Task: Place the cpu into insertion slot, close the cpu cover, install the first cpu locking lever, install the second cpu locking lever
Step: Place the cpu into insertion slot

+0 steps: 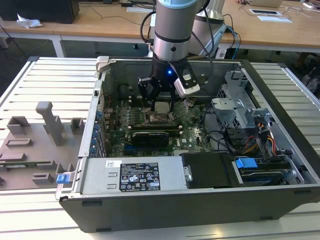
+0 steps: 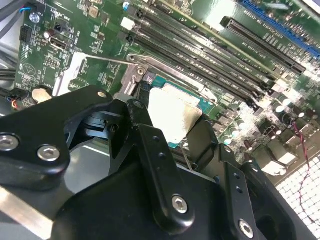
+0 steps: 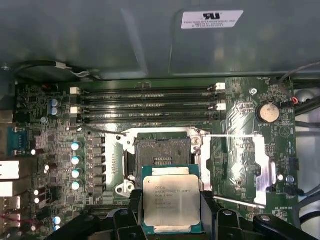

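So the black two-fingered tool (image 3: pixel 170 220) is clamped on the cpu, the small flat square chip with the silvery-grey metal top (image 3: pixel 169 200). Its fingers (image 3: pixel 209 210) pinch two opposite edges. The chip hangs close over the insertion slot, the square dark socket ringed by a silvery frame (image 3: pixel 162 154), and isn't seated yet. The cpu cover, a thin silvery plate with a square window (image 3: pixel 264 167), lies flipped open beside the socket. All this is inside the open grey computer case (image 1: pixel 200 200).

My guess is the chip's light, rigid and slick on top, with a delicate underside. Edge grip looks right to me.
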`<action>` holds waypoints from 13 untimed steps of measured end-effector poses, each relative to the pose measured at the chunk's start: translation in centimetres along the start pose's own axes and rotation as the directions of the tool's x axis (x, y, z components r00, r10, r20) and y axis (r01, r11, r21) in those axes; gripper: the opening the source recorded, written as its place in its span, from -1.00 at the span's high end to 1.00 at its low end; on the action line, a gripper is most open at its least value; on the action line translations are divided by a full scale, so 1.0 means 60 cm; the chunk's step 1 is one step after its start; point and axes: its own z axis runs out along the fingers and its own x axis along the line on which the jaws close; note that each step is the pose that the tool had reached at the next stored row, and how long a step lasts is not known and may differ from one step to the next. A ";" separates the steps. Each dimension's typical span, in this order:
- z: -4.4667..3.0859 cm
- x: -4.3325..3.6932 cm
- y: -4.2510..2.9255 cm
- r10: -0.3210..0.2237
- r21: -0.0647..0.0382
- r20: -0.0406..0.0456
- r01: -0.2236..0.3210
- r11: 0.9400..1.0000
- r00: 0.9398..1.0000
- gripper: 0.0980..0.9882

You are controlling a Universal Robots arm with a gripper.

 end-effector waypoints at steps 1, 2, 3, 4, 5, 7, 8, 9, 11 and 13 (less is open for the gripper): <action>0.001 0.000 0.002 0.000 0.001 0.000 0.000 1.000 1.000 0.00; 0.002 -0.001 0.006 0.000 0.002 0.000 0.000 1.000 1.000 0.00; 0.003 -0.001 0.008 0.000 0.002 0.000 0.000 1.000 1.000 0.00; 0.003 -0.001 0.008 0.000 0.002 0.000 0.000 1.000 1.000 0.00; 0.003 -0.001 0.008 0.000 0.002 0.000 0.000 1.000 1.000 0.00; 0.003 -0.001 0.008 0.000 0.002 0.000 0.000 1.000 1.000 0.00; 0.003 -0.001 0.008 0.002 0.002 0.000 -0.002 1.000 1.000 0.00; 0.003 -0.001 0.008 0.006 0.003 0.000 -0.006 1.000 1.000 0.00; 0.003 -0.001 0.008 0.021 0.004 0.001 -0.021 1.000 1.000 0.00; 0.003 -0.001 0.008 0.047 0.003 0.002 -0.047 0.999 0.999 0.00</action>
